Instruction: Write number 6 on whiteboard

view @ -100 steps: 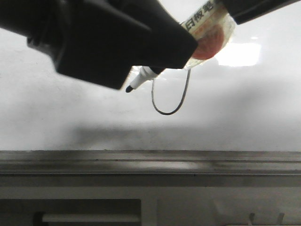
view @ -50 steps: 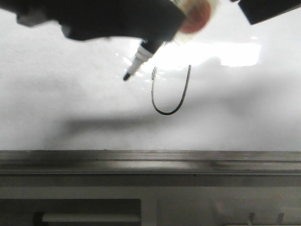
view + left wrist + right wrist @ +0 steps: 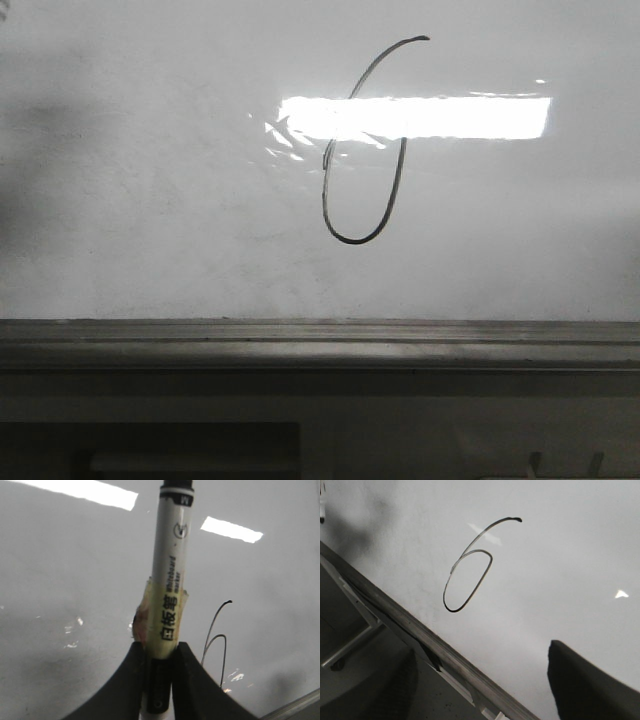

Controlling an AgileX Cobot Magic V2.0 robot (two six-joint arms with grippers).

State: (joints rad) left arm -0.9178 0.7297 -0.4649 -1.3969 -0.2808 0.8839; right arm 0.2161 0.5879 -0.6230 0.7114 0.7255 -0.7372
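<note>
The whiteboard point(image 3: 150, 200) fills the front view, with a bright light reflection point(image 3: 415, 117) across it. The number 6 point(image 3: 350, 241) is a thin black line, a tall narrow loop with a curved tail at its top. No gripper shows in the front view. In the left wrist view my left gripper point(image 3: 160, 646) is shut on a white marker point(image 3: 170, 590) wrapped in tape, held off the whiteboard point(image 3: 75, 580), with the number 6 point(image 3: 224, 650) beside it. In the right wrist view my right gripper point(image 3: 482, 650) is open and empty, apart from the number 6 point(image 3: 454, 611).
A grey metal rail point(image 3: 320, 340) runs along the board's bottom edge and also shows in the right wrist view point(image 3: 410, 625). Below it is a grey stand frame point(image 3: 200, 450) with a metal leg point(image 3: 350, 647).
My left gripper with the marker has moved up and out of the front view. The whole 6, with its upper tail, is now uncovered.
</note>
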